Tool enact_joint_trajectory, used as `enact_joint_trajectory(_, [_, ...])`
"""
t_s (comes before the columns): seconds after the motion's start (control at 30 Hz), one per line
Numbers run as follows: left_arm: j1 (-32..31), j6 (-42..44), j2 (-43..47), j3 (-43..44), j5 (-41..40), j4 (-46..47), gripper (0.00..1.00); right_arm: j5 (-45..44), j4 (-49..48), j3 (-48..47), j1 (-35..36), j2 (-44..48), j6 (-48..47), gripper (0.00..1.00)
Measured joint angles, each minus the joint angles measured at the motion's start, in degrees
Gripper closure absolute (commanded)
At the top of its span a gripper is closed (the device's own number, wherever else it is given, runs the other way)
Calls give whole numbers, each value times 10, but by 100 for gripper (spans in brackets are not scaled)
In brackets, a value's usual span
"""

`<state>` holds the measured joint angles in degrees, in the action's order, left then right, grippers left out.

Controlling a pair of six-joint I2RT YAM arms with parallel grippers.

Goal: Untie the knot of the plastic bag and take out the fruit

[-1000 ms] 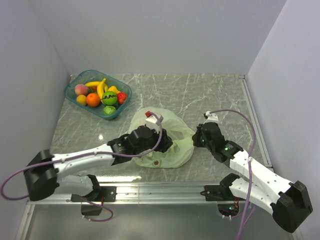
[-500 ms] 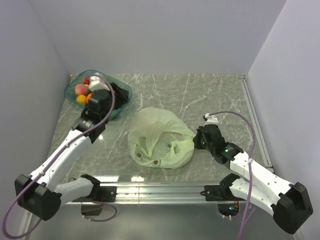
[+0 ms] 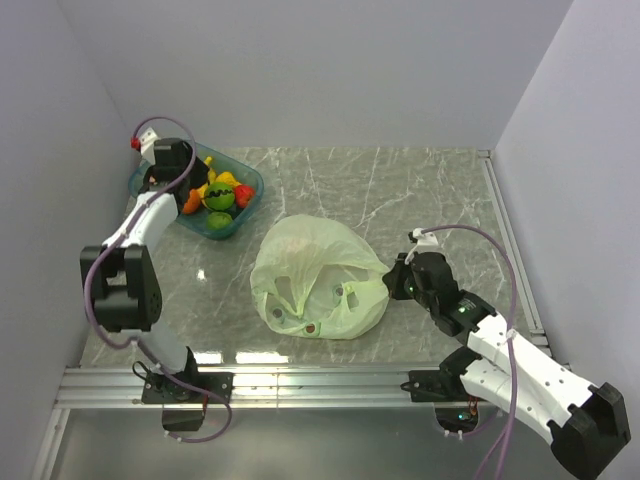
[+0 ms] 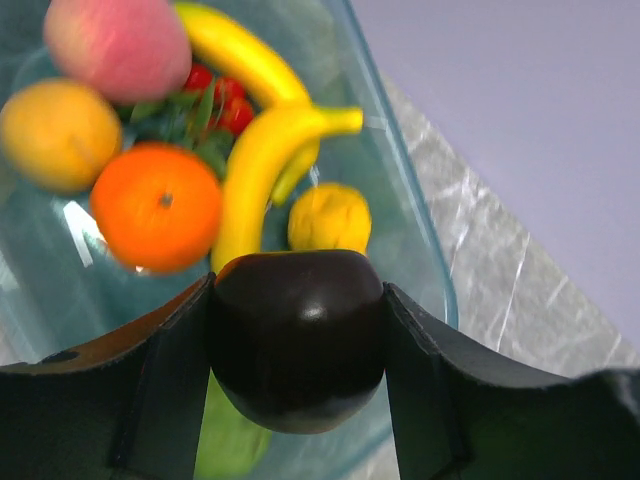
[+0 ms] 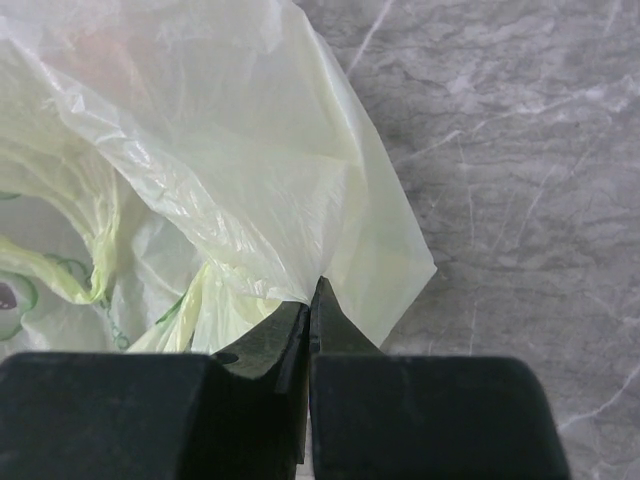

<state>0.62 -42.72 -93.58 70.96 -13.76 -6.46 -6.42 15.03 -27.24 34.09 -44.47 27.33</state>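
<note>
The pale green plastic bag (image 3: 320,275) lies crumpled in the middle of the table, its mouth loose toward the near left. No tied knot shows. My left gripper (image 3: 172,180) hangs over the teal tray (image 3: 250,190) at the back left. In the left wrist view it (image 4: 297,290) is shut on a dark, glossy round fruit (image 4: 297,340) held above the tray's fruit. My right gripper (image 3: 395,283) is at the bag's right edge. In the right wrist view it (image 5: 310,300) is shut on a pinch of the bag (image 5: 200,150).
The tray (image 4: 410,240) holds bananas (image 4: 255,170), an orange (image 4: 155,205), a peach (image 4: 120,45), two yellow fruits (image 4: 60,135) and a green one (image 4: 225,445). Walls stand close on the left, back and right. A metal rail runs along the near edge.
My left arm left the bag's mouth and swung back-left to the tray with the dark fruit. The bag sagged and shifted slightly. My right gripper kept its grip on the bag's edge.
</note>
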Motion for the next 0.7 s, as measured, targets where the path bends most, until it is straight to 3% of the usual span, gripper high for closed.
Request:
enact_joint_trajectory(0.17, [16, 14, -81, 79, 7, 1, 58, 9, -10, 0, 0, 21, -25, 100])
enact_joint_trajectory(0.27, [21, 24, -116, 112, 6, -3, 40, 8, -16, 0, 0, 44, -42, 100])
enact_joint_trajectory(0.3, [22, 28, -124, 118, 7, -3, 27, 6, -17, 0, 0, 52, -46, 100])
enact_joint_trajectory(0.4, [25, 33, -139, 122, 8, -6, 7, 0, -29, 0, 0, 79, -58, 100])
enact_joint_trajectory(0.57, [23, 30, -124, 108, 26, -15, 1, -3, -52, 0, 0, 81, -66, 100])
enact_joint_trajectory(0.7, [-7, 36, -53, 60, 34, -32, 1, -9, -56, 0, 0, 64, -66, 100])
